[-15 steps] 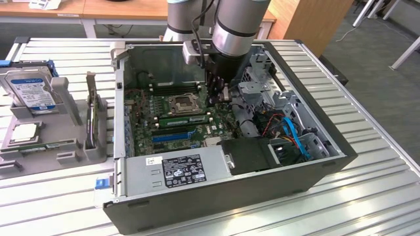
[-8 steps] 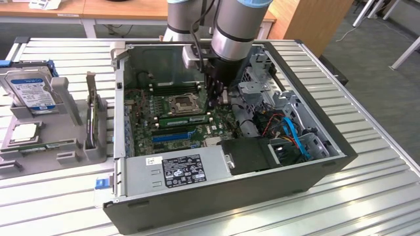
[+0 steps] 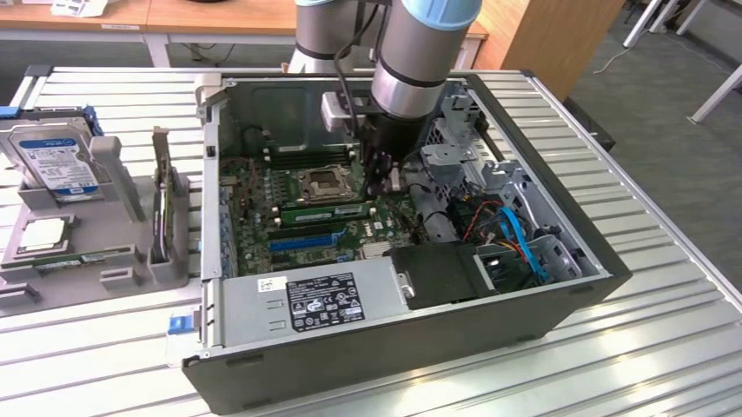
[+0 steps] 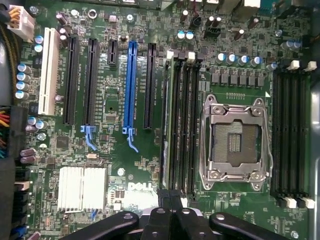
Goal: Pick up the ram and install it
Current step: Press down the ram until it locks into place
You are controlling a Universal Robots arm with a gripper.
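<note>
The ram (image 3: 327,210) is a thin green stick seated on edge in one of the black memory slots of the motherboard (image 3: 304,228), just to the exterior view's left of the gripper (image 3: 388,178); in the wrist view it runs as a narrow green strip (image 4: 171,125) along the outermost slot of the bank beside the open processor socket (image 4: 235,141). Going from the exterior view's left: a grey holder (image 3: 104,252) on the slatted counter (image 3: 649,330) carries a blue-labelled hard drive (image 3: 52,158), then comes the open computer case (image 3: 394,347) with its power supply (image 3: 313,300) at the near edge. The gripper is closed with nothing between its fingers, its tip down inside the case right at the ram's end.
</note>
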